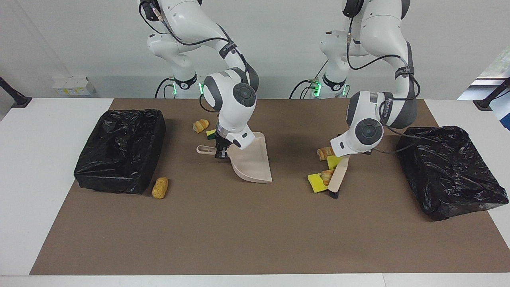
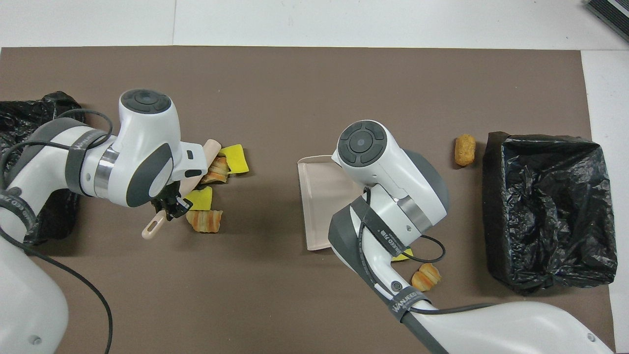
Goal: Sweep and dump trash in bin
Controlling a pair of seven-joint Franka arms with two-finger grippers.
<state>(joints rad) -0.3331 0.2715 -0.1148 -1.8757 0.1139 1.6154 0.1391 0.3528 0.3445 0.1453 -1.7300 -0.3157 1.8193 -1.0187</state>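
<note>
Trash: four pieces bunched at the brush (image 1: pixel 338 177) head toward the left arm's end of the brown mat (image 1: pixel 247 231) — two yellow sponge pieces (image 1: pixel 316 183), one striped golden bread lump (image 1: pixel 327 175) between them, another bread lump (image 1: pixel 324 152) nearer the robots. A third bread lump (image 1: pixel 160 187), oblong, lies beside the black-lined bin (image 1: pixel 121 149) at the right arm's end, long axis running toward and away from the robots. A green-backed sponge (image 1: pixel 210 133) and a bread lump (image 1: pixel 200 125) sit by the dustpan (image 1: pixel 251 163) handle, nearer the robots.

Left gripper (image 2: pixel 172 206) — clamped on the brush handle, bristles on the mat, handle slanting back toward the robots.

Right gripper (image 1: pixel 221 151) — closed on the dustpan handle, the pan's open mouth facing the left arm's end.

A second black-lined bin (image 1: pixel 450 171) stands at the left arm's end
</note>
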